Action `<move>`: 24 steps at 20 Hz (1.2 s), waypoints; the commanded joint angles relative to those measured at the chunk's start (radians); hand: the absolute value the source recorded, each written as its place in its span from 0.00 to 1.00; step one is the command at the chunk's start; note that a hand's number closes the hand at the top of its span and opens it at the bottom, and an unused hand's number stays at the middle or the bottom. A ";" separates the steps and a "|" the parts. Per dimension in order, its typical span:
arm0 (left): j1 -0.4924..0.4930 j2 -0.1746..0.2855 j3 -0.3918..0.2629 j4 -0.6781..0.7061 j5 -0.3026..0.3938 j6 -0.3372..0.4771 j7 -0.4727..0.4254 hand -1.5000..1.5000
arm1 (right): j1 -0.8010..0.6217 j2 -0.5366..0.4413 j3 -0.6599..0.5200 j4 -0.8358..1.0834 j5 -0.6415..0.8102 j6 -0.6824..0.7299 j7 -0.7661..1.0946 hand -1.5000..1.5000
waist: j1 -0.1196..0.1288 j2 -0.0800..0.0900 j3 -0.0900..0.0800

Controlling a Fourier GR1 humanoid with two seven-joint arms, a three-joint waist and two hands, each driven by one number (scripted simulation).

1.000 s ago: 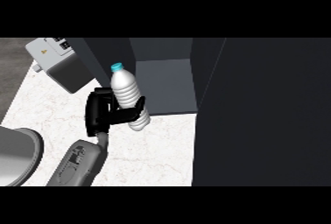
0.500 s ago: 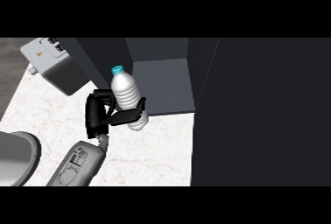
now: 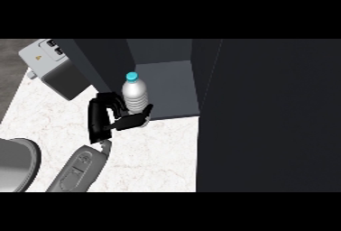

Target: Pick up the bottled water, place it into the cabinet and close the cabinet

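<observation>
Bottled water is held by the left hand, the only hand in the head view; the right hand does not show. Nearest, the grey forearm comes up from the lower edge over the pale counter. At its end the palm stands as a dark upright bar, and the bottle stands clear of it on the side toward the cabinet. The curled fingers wrap the bottle's lower body and hide its base.

The bottle's long axis runs up and away from the hand, nearly upright, with the blue cap at the far end, clear above the grip. Just beyond the fingers and to their right lies the cabinet, its grey floor open to view. The bottle sits at the near left corner of that opening, beside the dark left wall. I cannot tell whether its base is over the counter or already over the floor's front edge.

The coming move looks like a short carry away from the hand and rightward, deeper onto the floor. To the far right hangs a broad dark panel, probably the open door, which is not yet swung shut.
</observation>
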 commanded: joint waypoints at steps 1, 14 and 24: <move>-0.271 0.004 0.058 0.233 -0.027 -0.038 0.063 0.00 | 0.010 0.000 -0.001 0.003 -0.015 0.006 -0.004 0.00 | -0.042 0.039 -0.009; -0.268 0.002 0.034 0.213 0.007 -0.025 0.107 0.00 | 0.021 -0.022 -0.025 0.020 -0.019 0.025 -0.037 0.00 | -0.032 0.036 -0.010; -0.254 -0.047 0.074 0.070 0.214 -0.172 -0.063 0.00 | 0.007 -0.005 -0.005 -0.005 0.009 -0.001 -0.025 0.00 | 0.004 0.028 -0.014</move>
